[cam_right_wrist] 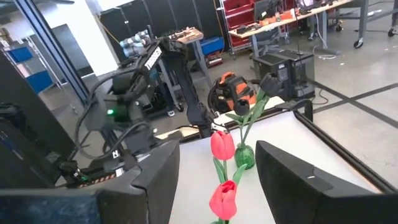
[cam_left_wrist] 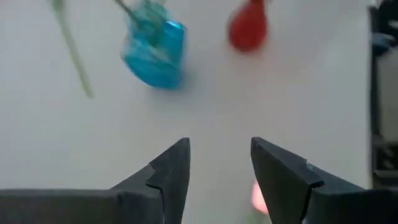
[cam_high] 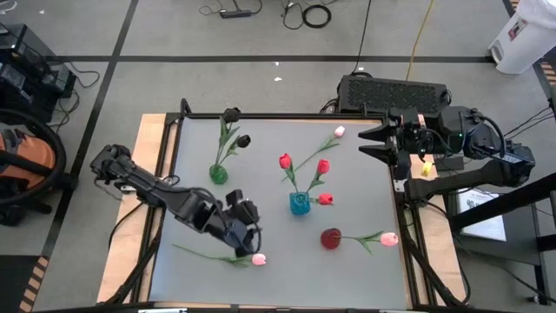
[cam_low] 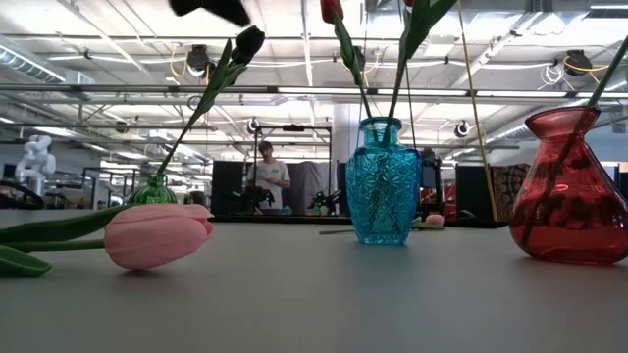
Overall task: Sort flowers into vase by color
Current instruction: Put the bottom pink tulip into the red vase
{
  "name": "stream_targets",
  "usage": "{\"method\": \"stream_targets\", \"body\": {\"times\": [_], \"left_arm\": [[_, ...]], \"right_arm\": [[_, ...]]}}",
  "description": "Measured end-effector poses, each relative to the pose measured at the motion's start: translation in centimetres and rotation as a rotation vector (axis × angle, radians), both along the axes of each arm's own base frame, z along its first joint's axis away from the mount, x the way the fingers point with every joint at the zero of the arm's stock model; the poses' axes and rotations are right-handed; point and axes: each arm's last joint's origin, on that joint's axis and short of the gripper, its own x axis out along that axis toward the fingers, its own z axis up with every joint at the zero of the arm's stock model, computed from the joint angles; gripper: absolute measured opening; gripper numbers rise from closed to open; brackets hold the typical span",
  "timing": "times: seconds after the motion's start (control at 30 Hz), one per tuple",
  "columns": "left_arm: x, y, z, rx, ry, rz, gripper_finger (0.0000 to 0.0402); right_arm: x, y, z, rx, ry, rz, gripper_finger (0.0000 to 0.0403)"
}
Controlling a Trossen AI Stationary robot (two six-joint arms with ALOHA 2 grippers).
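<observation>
A pink tulip (cam_high: 258,259) lies flat on the table near the near edge, its stem running toward the left; it shows large in the low view (cam_low: 157,235). My left gripper (cam_high: 246,233) hovers open well above and beside its bud (cam_left_wrist: 258,198), touching nothing. The green vase (cam_high: 218,174) holds two near-black tulips (cam_high: 244,140). Red tulips (cam_high: 284,161) stand in the blue vase (cam_high: 300,203). The red vase (cam_high: 331,238) holds one pink tulip (cam_high: 389,238), leaning on its rim. Another pink tulip (cam_high: 339,132) lies on the table's far part. My right gripper (cam_high: 375,143) waits open at the far right edge.
The three vases stand in a loose row across the table's middle, with tall stems leaning out over them (cam_low: 348,49). A raised dark frame (cam_high: 287,116) runs along the table's edges. A person (cam_low: 267,176) stands far off in the room behind.
</observation>
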Motion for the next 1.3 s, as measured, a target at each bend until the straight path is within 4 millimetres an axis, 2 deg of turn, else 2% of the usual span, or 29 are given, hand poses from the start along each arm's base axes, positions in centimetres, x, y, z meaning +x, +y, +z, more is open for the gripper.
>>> {"method": "stream_targets", "body": {"times": [0.27,0.47,0.77,1.07,1.3], "left_arm": [[-1.9,-2.6,-1.1,-0.005,0.114,-0.054,0.0176],[-2.6,-4.7,-2.4,0.024,0.156,-0.117,0.0176],[-3.8,-7.0,-6.7,0.025,0.307,-0.171,0.0176],[-4.5,-7.7,-11.1,-0.036,0.487,-0.19,0.0176],[-4.9,-7.4,-12.7,-0.062,0.533,-0.143,0.0176]], "right_arm": [[0.0,0.0,0.0,-0.02,0.002,0.002,0.0203],[0.0,0.0,0.0,-0.02,0.002,0.002,0.0203],[0.1,0.0,0.0,-0.014,0.004,0.001,0.0203],[0.1,0.0,0.0,-0.003,0.005,0.0,0.0203],[0.3,0.0,-0.1,0.007,0.009,-0.001,0.0203]]}}
